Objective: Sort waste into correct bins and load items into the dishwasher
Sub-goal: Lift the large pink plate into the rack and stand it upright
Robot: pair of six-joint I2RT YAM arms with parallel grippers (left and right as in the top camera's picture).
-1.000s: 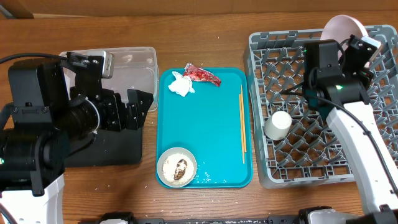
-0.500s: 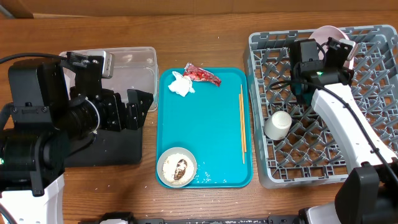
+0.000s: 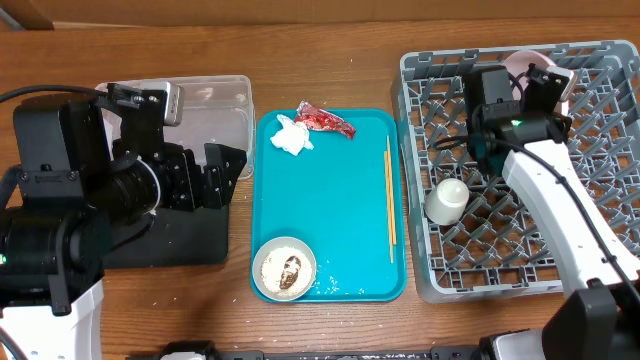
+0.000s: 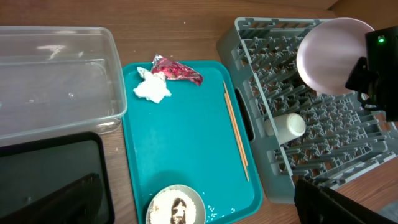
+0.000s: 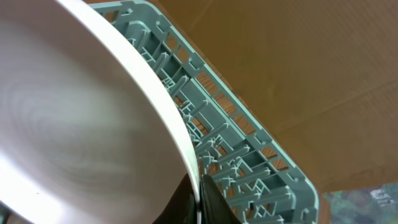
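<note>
1. Since a second ago, the right fingers (image 5: 198, 200) have carried the large round whitish-pink plate (image 4: 331, 56) inward and lower over the square grey plastic dish rack (image 3: 412, 180). The left fingers (image 3: 206, 174) have not moved.
2. The plate stands near upright between the right fingers, with the rack's far pegs just below them. I cannot tell whether it touches the pegs.
3. It probably handles as stiff, fairly heavy, glossy-slippery and breakable, so a firm hold on the rim suits it.
4. The right fingers are clamped on that rim, one on each face. The left fingers are spread apart and hold nothing.
</note>
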